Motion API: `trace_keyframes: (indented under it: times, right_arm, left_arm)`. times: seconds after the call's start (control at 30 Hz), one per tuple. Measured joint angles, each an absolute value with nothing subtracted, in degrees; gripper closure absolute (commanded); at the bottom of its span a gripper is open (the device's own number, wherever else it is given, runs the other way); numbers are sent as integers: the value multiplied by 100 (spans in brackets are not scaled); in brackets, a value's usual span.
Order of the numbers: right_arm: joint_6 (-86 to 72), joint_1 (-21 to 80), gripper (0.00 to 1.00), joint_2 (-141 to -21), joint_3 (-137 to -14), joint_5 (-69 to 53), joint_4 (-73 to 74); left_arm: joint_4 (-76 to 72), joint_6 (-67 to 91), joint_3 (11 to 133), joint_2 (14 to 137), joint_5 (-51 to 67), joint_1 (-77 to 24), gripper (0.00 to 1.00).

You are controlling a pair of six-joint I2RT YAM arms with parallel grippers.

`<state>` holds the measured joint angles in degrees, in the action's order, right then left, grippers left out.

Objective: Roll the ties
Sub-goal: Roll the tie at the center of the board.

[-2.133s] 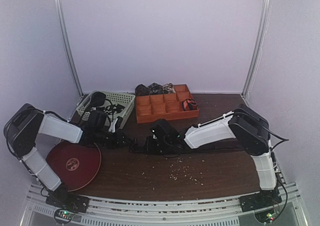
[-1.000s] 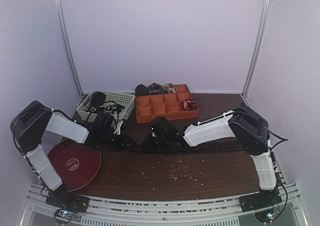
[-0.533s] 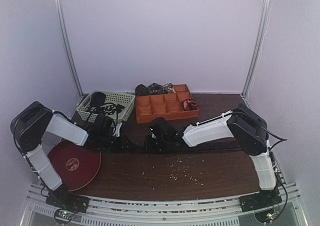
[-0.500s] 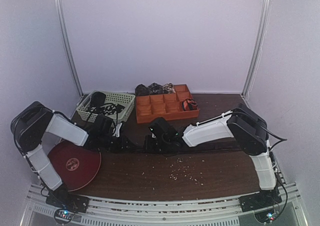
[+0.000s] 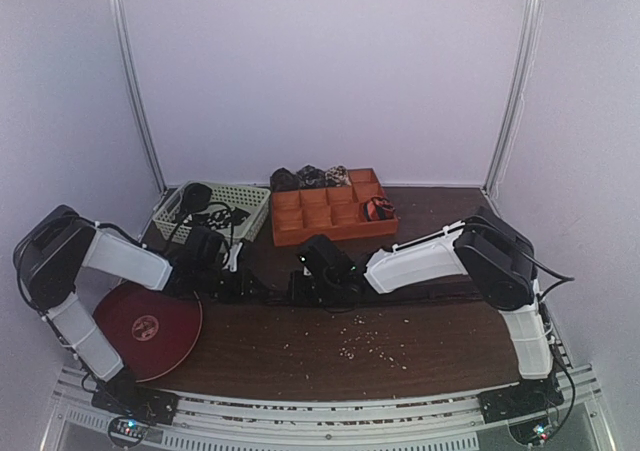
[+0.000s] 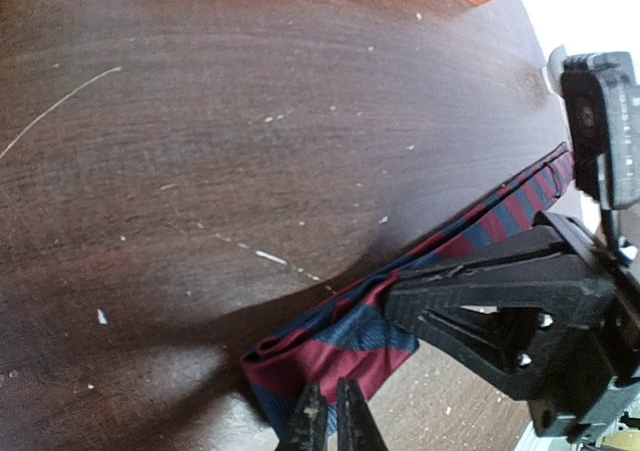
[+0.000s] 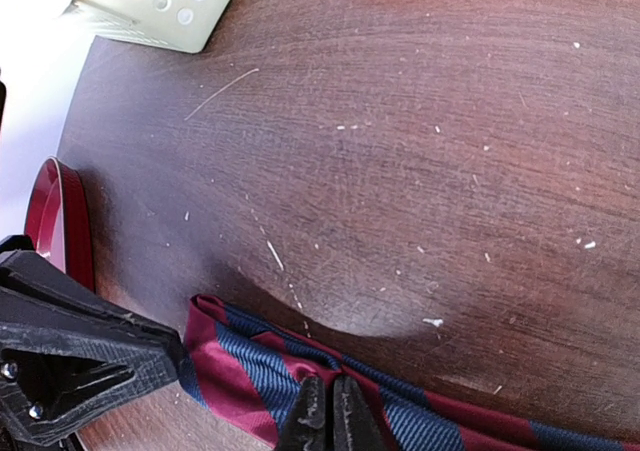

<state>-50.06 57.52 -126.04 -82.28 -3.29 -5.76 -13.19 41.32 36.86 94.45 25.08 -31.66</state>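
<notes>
Striped tie, red and blue, lies flat on the dark surface as a long narrow strip. It runs from the left gripper to the right gripper and goes on past the right jaws. Both pairs of jaws are almost closed, with only a thin slit between the tips, and each seems to pinch the cloth. The left jaws sit on the end of the strip, where the fabric is turned over on itself in one short fold. The right jaws sit on the strip just beside that fold, so the two grippers are very near each other.

The tie looks light, thin and limp, with no stiffness of its own. Probably it will slide easily on the smooth wood, and the fold will open if it is released too early. It is not fragile, but a hard pull may stretch or twist it. The best place to hold is likely the folded end under the left jaws, across the whole width, so that the roll begins straight. The right jaws could press the flat part just behind the fold to keep it tight. A grip on one edge only may give a crooked coil. Well beyond both jaws, a coiled tie rests in the orange tray.
</notes>
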Motion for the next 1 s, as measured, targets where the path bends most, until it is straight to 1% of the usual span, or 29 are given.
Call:
trace_keyframes:
  times: [0.23,0.4,0.63,0.8,1.0]
  right_arm:
    - [-4971,5752,95,-12604,-8235,-329,-569]
    - [-4941,5752,91,-12604,-8377,-311,-366]
    - [-4932,5754,83,-12582,-8449,-246,-145]
    - [-4925,5793,84,-12525,-8451,-174,-32]
    - [-4923,5826,91,-12495,-8521,-102,113]
  left_arm:
    - [-1433,4193,3686,9544,2709,-3328,96]
    - [-1616,4191,3688,9937,2786,-3358,96]
    - [-1669,4191,3688,9944,2783,-3361,96]
    - [-1640,4191,3719,9944,2757,-3361,96]
    - [-1588,4193,3758,9942,2733,-3361,95]
